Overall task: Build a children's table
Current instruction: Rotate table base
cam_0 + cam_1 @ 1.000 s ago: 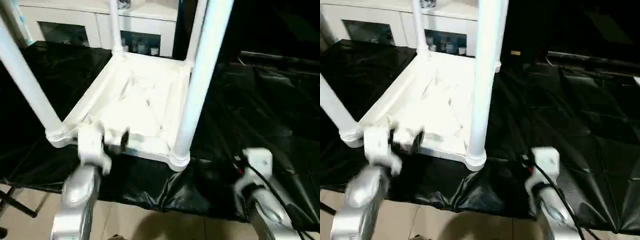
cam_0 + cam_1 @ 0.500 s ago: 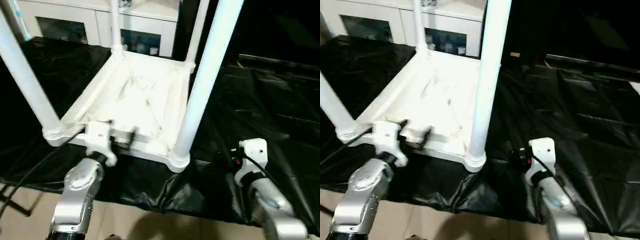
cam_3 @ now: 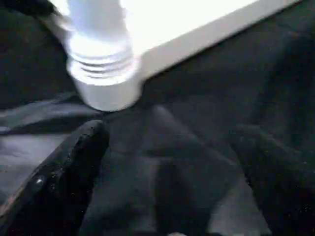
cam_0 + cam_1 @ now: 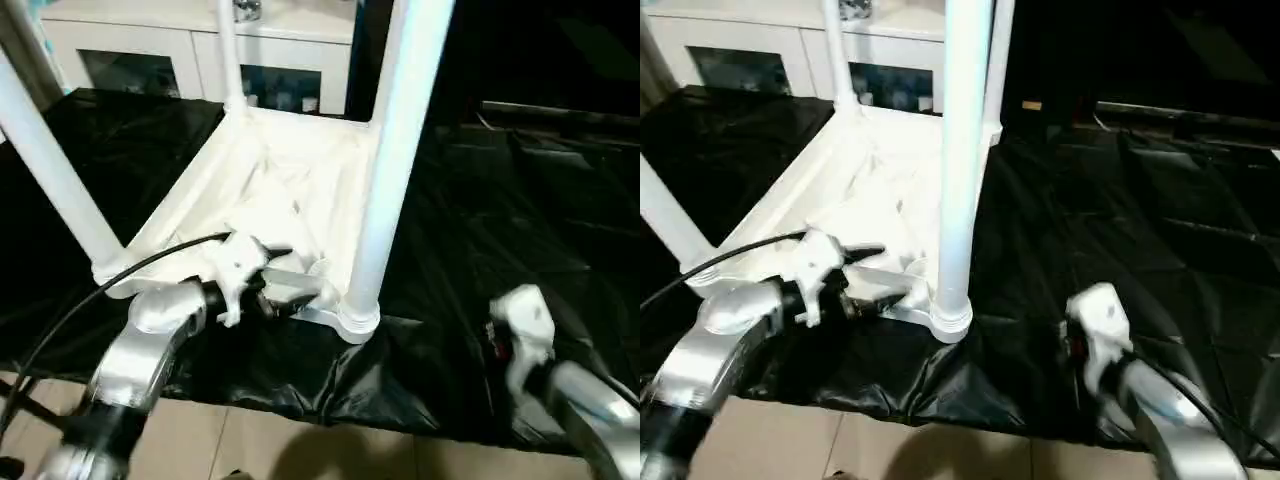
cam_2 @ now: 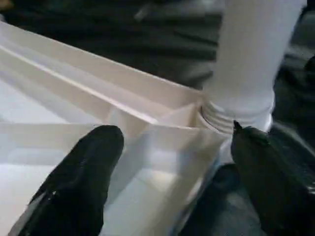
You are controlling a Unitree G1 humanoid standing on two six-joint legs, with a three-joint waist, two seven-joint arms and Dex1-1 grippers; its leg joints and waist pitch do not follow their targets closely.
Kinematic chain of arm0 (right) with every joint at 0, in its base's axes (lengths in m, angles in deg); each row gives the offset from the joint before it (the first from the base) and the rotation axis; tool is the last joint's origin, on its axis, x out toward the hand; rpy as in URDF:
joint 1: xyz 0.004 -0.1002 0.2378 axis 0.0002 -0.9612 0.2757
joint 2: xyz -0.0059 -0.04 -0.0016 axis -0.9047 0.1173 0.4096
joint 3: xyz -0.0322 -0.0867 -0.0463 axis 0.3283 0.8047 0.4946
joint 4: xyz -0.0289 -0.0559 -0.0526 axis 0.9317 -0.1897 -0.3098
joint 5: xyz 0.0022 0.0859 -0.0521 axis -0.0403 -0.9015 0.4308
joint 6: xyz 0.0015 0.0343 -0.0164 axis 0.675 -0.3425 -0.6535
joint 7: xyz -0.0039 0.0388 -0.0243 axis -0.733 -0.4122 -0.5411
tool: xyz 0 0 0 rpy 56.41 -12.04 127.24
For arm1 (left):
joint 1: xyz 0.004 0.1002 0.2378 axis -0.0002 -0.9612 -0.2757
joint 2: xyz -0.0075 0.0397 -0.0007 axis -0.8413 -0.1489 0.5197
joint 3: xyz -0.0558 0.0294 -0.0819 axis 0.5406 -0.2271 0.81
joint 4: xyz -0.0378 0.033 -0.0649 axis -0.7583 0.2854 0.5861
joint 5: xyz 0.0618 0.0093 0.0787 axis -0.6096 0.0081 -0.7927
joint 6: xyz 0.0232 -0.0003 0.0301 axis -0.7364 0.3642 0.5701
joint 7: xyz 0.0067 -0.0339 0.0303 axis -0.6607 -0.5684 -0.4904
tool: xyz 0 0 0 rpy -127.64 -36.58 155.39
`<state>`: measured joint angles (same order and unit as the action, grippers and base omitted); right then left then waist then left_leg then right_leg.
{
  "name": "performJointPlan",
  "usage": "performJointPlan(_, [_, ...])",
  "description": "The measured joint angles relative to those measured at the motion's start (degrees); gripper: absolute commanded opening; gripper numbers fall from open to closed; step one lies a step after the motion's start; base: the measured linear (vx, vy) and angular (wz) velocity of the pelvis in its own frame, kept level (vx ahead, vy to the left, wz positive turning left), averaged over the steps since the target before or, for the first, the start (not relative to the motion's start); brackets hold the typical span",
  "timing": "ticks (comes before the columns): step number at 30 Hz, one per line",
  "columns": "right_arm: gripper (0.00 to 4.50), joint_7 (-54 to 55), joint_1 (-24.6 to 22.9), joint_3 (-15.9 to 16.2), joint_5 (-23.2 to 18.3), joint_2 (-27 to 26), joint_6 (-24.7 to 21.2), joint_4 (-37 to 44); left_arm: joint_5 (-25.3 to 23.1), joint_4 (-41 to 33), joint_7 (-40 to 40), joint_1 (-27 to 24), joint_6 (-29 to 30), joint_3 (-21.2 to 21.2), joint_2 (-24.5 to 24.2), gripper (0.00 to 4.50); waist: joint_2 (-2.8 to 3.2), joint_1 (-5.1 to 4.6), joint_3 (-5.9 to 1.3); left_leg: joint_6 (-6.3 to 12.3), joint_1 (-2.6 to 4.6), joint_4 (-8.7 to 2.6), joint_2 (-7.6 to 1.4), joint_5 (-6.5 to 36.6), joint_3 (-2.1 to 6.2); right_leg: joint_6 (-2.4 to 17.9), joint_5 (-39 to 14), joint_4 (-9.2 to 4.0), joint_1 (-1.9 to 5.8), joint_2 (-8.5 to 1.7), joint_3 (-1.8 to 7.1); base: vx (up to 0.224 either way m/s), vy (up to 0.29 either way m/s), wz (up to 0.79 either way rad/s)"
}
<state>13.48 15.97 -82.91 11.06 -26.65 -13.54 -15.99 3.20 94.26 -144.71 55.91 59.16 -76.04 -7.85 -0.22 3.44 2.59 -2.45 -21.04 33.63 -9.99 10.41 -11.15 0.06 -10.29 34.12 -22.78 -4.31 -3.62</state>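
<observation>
Four white legs stand up from the children's table (image 4: 290, 190), which lies upside down on the black-sheeted table (image 4: 500, 230), ribbed underside facing up. The left gripper (image 5: 172, 177) sits at the near rim of the upturned top, just beside the near right leg (image 4: 385, 170); its black fingers (image 5: 83, 172) stand wide apart, one over the ribbed underside and the other outside the rim by the leg's threaded socket, closed on nothing. The right gripper (image 3: 167, 172) hovers over the black sheet near that same corner socket (image 3: 103, 83), fingers spread wide and empty. A white cabinet (image 4: 200, 50) with glass doors stands behind.
</observation>
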Motion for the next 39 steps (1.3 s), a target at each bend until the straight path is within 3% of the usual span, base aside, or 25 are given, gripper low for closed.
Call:
performJointPlan(5, [4.5, -3.17, -0.6, 0.77, -1.88, 3.36, -3.34, 3.15, -1.65, 6.95, -4.62, 4.7, -1.45, -3.04, -0.12, 3.32, 0.97, -0.05, -0.1, 0.01, 0.05, 0.1, 0.0, 0.0, 0.01, 0.01, 0.01, 0.01, 0.08, 0.0, -0.01, 0.0, 0.0, 0.0])
performJointPlan(8, [4.5, -4.41, -1.03, 1.27, -1.99, 4.72, -4.26, 4.44, -3.19, 10.22, -5.66, 6.31, -2.05, -4.44, 0.12, 3.29, 1.39, -0.06, -0.26, 0.01, 0.04, 0.09, -0.01, 0.0, 0.03, 0.01, 0.01, 0.02, 0.1, 0.0, -0.02, 0.0, 0.0, 0.0])
performJointPlan(24, [4.5, -8.41, -0.19, 2.59, -5.08, 8.23, -9.06, 6.73, -5.45, 21.17, -9.18, 10.95, -4.0, -6.01, 1.28, 2.03, 1.5, 0.01, -0.24, 0.02, 0.01, 0.13, -0.01, -0.01, 0.05, 0.02, 0.01, 0.02, 0.1, -0.02, -0.05, 0.0, 0.0, 0.0])
performJointPlan(39, [4.5, -8.86, 1.76, 5.15, -4.48, 9.1, -9.84, 6.35, -7.75, 22.75, -10.26, 12.98, -2.63, -7.5, 1.73, 0.98, 1.51, -0.02, -0.24, 0.06, 0.01, 0.13, -0.01, 0.02, 0.03, 0.05, 0.03, 0.01, 0.1, -0.04, -0.05, 0.0, 0.0, 0.0])
